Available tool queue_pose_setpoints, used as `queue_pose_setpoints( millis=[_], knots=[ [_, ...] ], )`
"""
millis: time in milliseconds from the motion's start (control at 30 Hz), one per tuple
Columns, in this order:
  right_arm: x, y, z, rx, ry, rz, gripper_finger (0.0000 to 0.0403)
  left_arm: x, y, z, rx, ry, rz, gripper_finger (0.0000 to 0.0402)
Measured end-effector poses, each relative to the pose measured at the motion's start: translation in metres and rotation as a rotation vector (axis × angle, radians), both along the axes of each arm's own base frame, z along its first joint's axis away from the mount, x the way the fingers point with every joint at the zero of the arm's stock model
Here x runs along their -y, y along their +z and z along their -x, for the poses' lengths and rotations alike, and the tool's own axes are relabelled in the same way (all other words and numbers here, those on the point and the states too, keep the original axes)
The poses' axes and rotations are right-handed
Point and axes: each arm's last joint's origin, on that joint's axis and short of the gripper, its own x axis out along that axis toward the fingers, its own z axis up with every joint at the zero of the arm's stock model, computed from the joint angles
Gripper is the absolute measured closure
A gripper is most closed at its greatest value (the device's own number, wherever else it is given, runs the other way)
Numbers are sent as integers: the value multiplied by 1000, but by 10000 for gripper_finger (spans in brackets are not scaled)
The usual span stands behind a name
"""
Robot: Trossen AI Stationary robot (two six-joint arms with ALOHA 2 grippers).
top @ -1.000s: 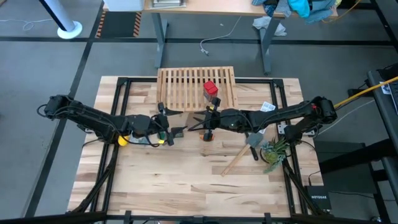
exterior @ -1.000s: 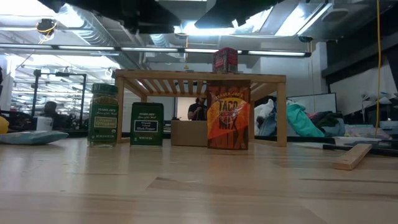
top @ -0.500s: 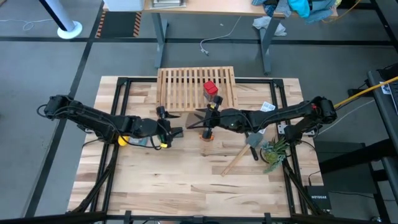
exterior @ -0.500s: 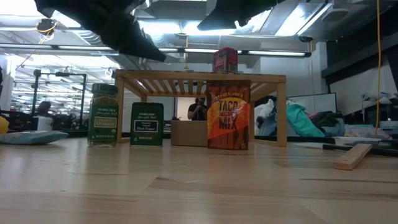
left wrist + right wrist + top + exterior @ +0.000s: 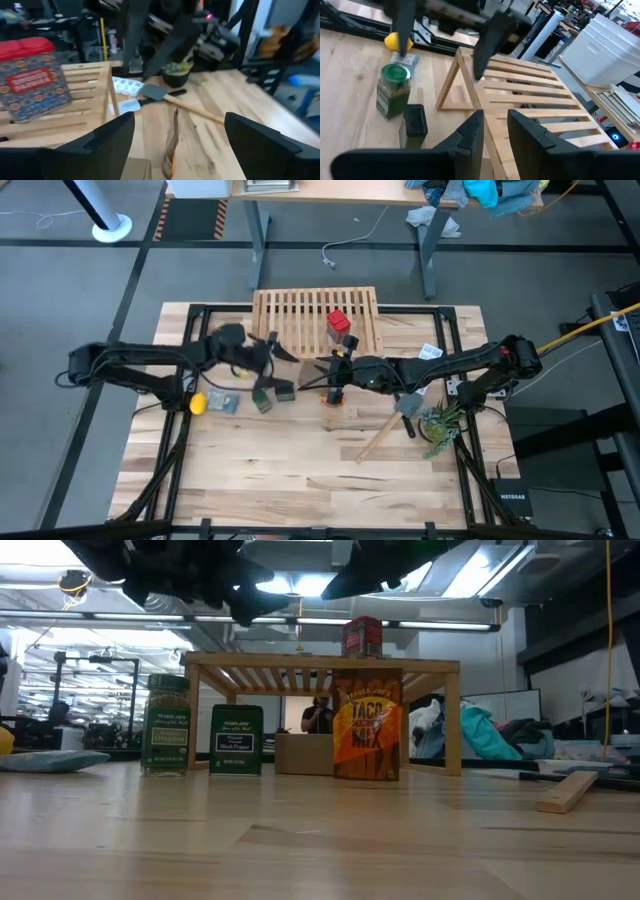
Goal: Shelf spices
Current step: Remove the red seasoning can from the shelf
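The left pincer [image 5: 272, 358], fingers apart and empty, hangs near the green jar [image 5: 262, 400] and the shelf [image 5: 290, 315] at the tabletop's far edge, while the right pincer [image 5: 335, 370] stays narrowly parted above the orange packet [image 5: 366, 728].

The shelf [image 5: 300, 320] is pale slatted wood with a red patterned tin [image 5: 31, 77] on it, then there's a green-lidded jar [image 5: 393, 91], a dark green box [image 5: 236, 740], an orange taco packet [image 5: 366, 728] and a yellow ball [image 5: 197, 403].
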Motion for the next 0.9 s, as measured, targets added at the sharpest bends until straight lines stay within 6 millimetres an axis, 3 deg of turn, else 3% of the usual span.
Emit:
queue_pose_setpoints(
  millis=[133, 267, 567, 900],
  knots=[
    [1, 0, 0, 1, -40, 15, 310, -12, 12, 16, 65, -132, 35, 101],
    [4, 0, 2, -8, -132, 51, 310, -8, 14, 44, 125, -282, 25, 101],
    [3, -2, 2, -23, -97, 40, 310, 17, -40, 95, 212, -126, 72, 101],
    [3, 6, -1, 52, -95, 61, 310, 20, -76, 110, 229, 88, 87, 101]
  ],
)
